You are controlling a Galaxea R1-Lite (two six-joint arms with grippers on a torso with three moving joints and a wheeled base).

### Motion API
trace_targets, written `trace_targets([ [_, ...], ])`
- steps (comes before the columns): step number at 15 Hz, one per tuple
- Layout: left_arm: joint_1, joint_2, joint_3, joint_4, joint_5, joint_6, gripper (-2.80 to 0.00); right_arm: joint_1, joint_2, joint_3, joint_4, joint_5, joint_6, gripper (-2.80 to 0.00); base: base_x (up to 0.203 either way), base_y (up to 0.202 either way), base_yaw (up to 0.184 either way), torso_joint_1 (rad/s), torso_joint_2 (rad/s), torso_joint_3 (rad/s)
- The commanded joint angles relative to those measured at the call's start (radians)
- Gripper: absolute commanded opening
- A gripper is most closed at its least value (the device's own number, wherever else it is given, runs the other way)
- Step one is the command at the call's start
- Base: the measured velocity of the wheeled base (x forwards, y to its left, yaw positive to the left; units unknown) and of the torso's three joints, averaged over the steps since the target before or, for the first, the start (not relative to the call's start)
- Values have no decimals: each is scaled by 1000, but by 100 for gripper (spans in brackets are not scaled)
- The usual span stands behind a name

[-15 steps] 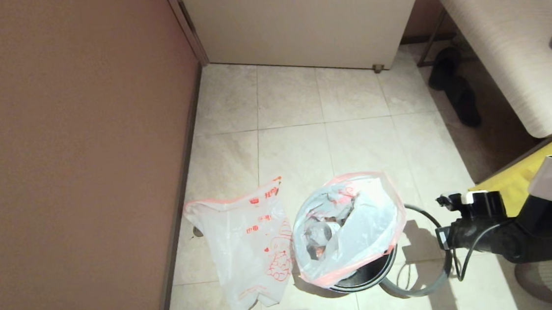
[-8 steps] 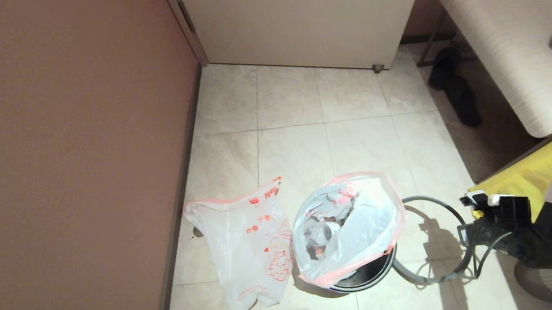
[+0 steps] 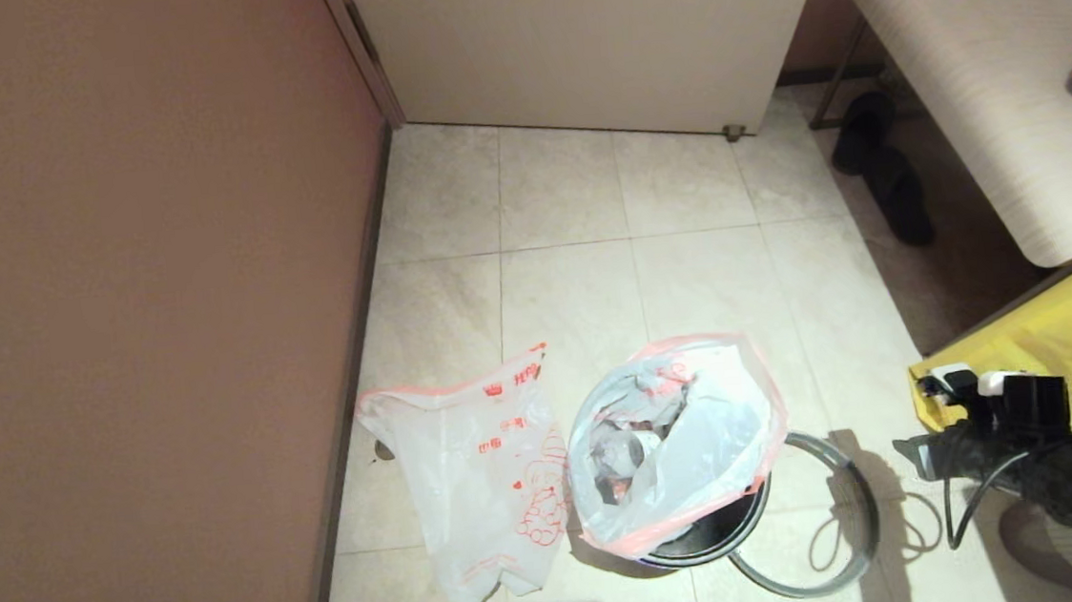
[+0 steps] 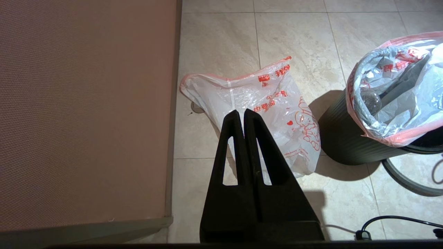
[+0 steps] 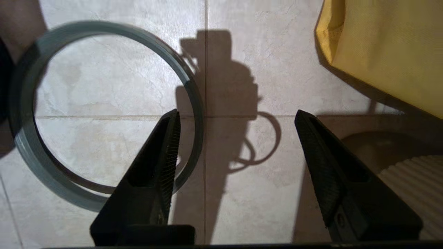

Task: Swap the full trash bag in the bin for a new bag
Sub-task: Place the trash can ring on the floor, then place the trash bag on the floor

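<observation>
so the grey hoop rim lies flat on the tiled floor beside the bin, just under the right gripper, jaws spread wide and empty

bin mostly hidden under full trash bag, hoop perhaps blurred

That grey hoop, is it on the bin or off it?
Off. The grey hoop lies on the floor tiles beside the bin, and the full trash bag stands in the bin unclamped.
</observation>
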Motion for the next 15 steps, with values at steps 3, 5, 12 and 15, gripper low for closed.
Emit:
trace_targets([
  [3,0,0,0,-1,1,0,-280,50,-266,99,28,1,23,0,0,0,0,0,0,0],
  [5,0,0,0,-1,1,0,-280,104,-385,115,119,0,73,0,0,0,0,0,0,0],
  [12,0,0,0,-1,0,0,-280,342,-483,14,299,-62,225,0,0,0,0,0,0,0],
  [15,0,0,0,-1,2,0,-280,420,-466,-78,366,-61,259,0,0,0,0,0,0,0],
])
